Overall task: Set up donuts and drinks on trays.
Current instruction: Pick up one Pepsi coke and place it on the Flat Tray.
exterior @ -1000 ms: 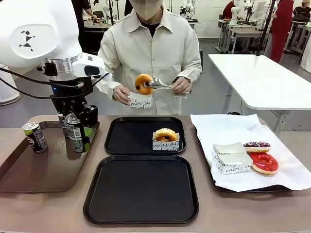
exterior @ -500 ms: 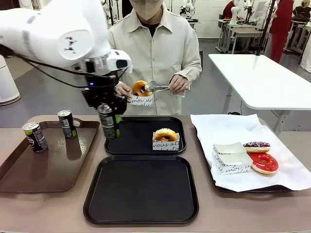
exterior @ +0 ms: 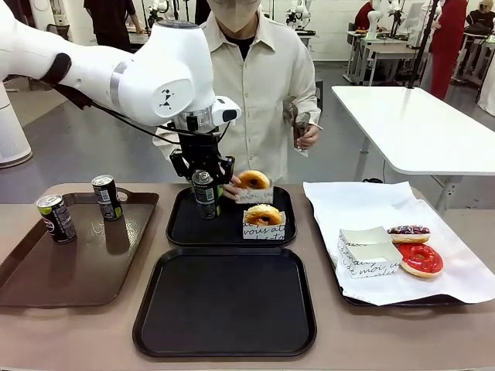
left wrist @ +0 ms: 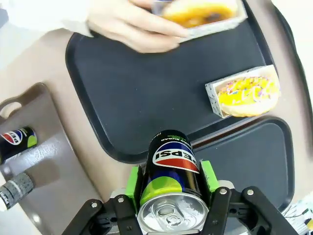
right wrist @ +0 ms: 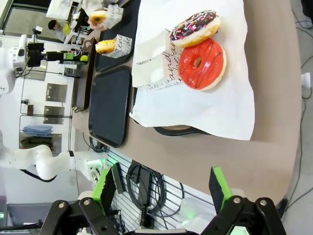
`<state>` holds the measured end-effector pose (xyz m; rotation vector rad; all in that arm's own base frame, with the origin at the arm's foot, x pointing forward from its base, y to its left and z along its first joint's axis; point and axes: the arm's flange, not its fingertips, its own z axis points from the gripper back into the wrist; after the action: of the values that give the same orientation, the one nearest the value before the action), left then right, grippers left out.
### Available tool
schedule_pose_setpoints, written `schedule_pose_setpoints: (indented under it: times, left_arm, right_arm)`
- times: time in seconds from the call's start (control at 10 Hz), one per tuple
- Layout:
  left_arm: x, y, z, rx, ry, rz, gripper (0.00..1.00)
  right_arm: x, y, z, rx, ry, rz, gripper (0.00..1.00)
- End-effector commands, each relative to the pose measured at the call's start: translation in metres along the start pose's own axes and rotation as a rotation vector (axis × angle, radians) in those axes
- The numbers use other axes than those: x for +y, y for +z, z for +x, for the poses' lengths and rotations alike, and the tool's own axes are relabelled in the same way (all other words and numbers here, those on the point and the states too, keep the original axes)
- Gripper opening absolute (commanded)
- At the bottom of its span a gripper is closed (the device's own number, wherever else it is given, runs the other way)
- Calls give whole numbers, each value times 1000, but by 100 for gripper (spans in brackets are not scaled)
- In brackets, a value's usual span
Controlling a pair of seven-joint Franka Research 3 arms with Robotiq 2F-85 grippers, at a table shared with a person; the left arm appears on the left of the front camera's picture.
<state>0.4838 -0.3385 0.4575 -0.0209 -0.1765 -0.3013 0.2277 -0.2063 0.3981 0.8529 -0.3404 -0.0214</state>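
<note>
Left gripper: clamped on a can, green pads squeezing both sides, silver top up by the wrist.
Can spot: upright over the far black tray, left part. Touching or not, can't tell.
Right gripper: spread wide, nothing in it.

Right gripper spread wide, red donut touching chocolate donut on white paper, black tray beside the paper

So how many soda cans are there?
3. Two Pepsi cans stand on the brown tray, one nearer its left edge, one farther back. The third can is gripped by the left hand at the far black tray.
</note>
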Motion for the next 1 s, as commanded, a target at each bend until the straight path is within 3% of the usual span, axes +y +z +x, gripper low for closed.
schedule_pose_setpoints:
  times: [0.0,0.2,0.3,0.5,0.9]
  left_arm:
    - [13,32,-38,95,-73,-2,58]
    - [32,49,-105,144,-207,32,58]
    - [36,50,-114,138,-207,26,58]
    - [34,47,-104,116,-178,32,58]
    - [22,5,-31,102,-29,42,58]
  right_arm:
    - [-2,-1,2,-19,13,23,100]
    - [-2,-1,2,-19,13,23,100]
    - [-2,-1,2,-19,13,23,100]
    - [-2,-1,2,-19,13,23,100]
    - [-2,-1,2,-19,13,23,100]
